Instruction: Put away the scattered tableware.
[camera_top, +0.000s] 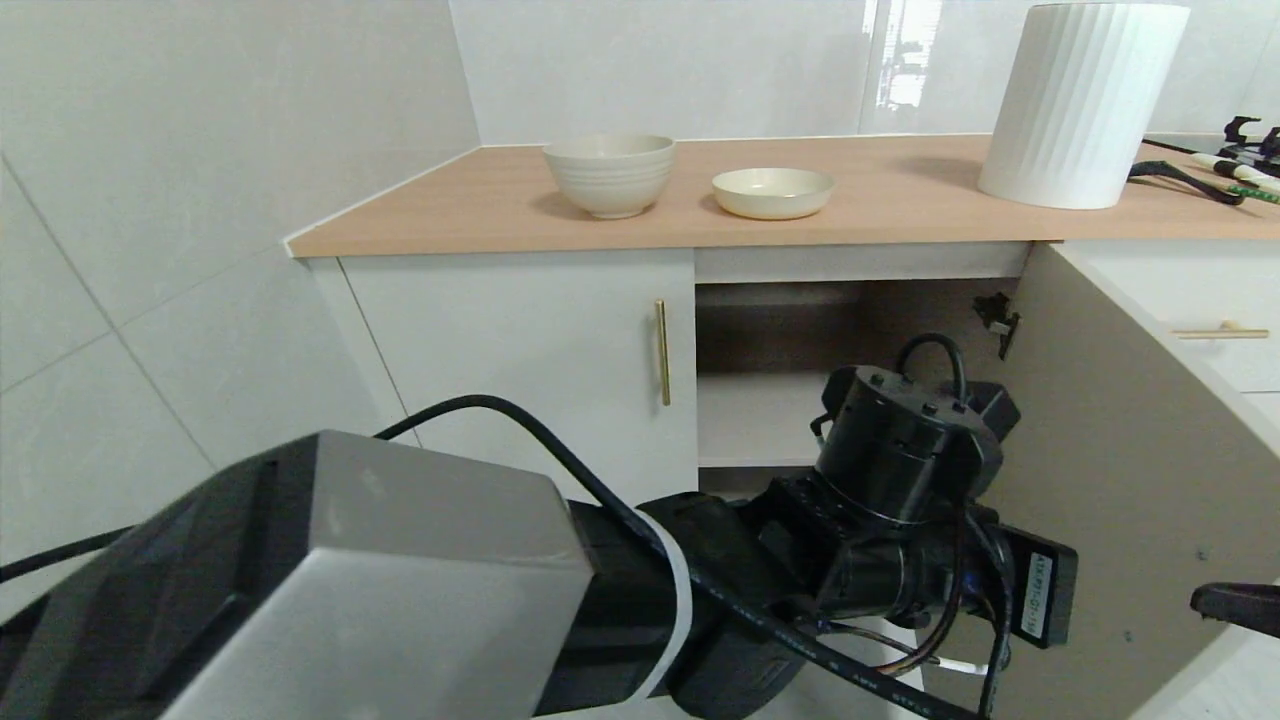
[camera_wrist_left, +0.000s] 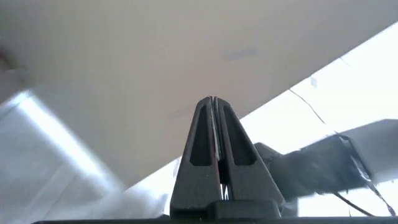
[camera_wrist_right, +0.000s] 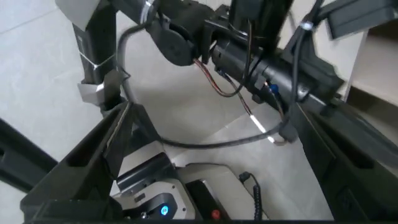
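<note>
A ribbed beige bowl (camera_top: 610, 175) and a shallow cream dish (camera_top: 773, 192) stand side by side on the wooden countertop (camera_top: 900, 215). Below them the cabinet's right door (camera_top: 1100, 470) is swung open, showing a bare shelf (camera_top: 755, 420). My left arm's wrist (camera_top: 900, 470) hangs low in front of that opening, near the door's inner face. My left gripper (camera_wrist_left: 213, 112) is shut with nothing between its fingers, pointing at a pale flat surface. My right gripper (camera_wrist_right: 205, 168) is open, low at the right, looking down over the floor and the left arm.
A tall white ribbed container (camera_top: 1085, 100) stands on the counter's right part, with cables and pens (camera_top: 1230, 170) beyond it. The left cabinet door (camera_top: 520, 350) is shut, with a brass handle (camera_top: 662, 352). A tiled wall bounds the left side.
</note>
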